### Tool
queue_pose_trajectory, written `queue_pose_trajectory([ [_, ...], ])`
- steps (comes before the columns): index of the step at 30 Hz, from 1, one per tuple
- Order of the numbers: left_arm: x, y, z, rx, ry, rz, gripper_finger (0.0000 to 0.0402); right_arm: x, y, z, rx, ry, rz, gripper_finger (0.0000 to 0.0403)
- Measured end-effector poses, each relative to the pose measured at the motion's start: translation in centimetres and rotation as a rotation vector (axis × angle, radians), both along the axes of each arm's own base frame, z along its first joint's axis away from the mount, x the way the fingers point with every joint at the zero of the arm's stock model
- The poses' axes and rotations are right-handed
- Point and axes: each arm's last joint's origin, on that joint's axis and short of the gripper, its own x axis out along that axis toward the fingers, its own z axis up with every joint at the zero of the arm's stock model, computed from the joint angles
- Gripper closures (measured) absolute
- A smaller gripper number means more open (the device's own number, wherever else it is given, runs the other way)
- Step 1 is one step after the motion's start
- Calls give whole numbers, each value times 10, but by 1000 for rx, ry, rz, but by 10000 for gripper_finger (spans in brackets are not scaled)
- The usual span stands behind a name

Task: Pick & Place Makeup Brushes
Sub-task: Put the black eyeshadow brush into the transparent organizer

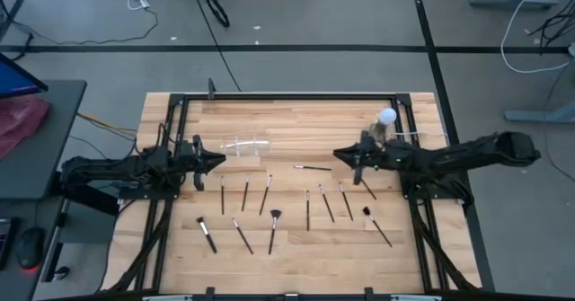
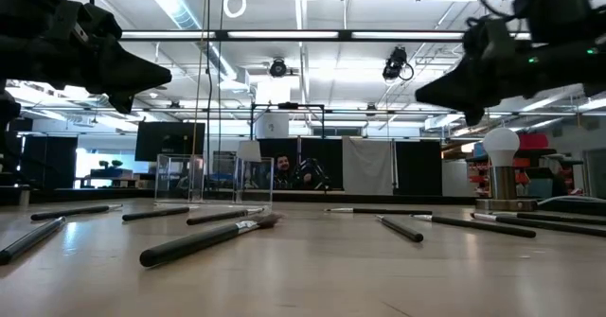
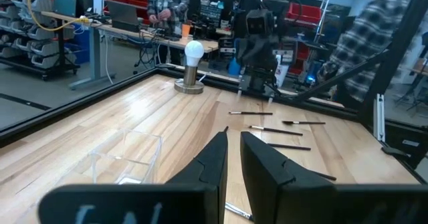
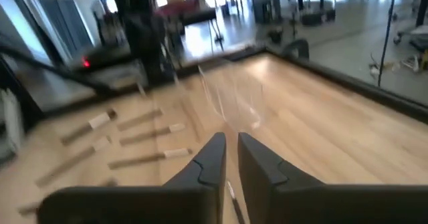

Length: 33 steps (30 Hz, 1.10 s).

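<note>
Several thin dark makeup brushes (image 1: 274,229) lie flat and scattered on the wooden table, between and in front of the two arms. One brush (image 1: 313,167) lies just left of my right gripper (image 1: 340,154). My right gripper hovers above the table, slightly open and empty. My left gripper (image 1: 216,160) hovers at the left, just beside a clear plastic box (image 1: 244,146), and is also slightly open and empty. The brushes also show in the low view (image 2: 204,239) and in the left wrist view (image 3: 274,129).
A white ball on a round base (image 1: 386,121) stands at the far right of the table. The clear box (image 3: 127,157) stands between the grippers, toward the far side. A black frame (image 1: 287,97) runs around the table. People show in the room behind.
</note>
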Motion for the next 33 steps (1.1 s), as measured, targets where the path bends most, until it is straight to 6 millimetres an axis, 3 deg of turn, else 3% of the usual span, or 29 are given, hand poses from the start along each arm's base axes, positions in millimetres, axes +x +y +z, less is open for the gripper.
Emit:
queue_pose_trajectory([
  [7, 0, 0, 0, 0, 1, 0, 353, 38, -3, -20, -89, 209, 54, 281],
  [16, 0, 0, 0, 0, 0, 1, 353, 57, -13, -62, -108, 385, 77, 227],
  [24, 0, 0, 0, 0, 0, 7, 353, 75, -22, -87, -128, 483, 101, 242],
  [33, 0, 0, 0, -7, -2, 8, 353, 72, -26, -102, -110, 532, 124, 300],
])
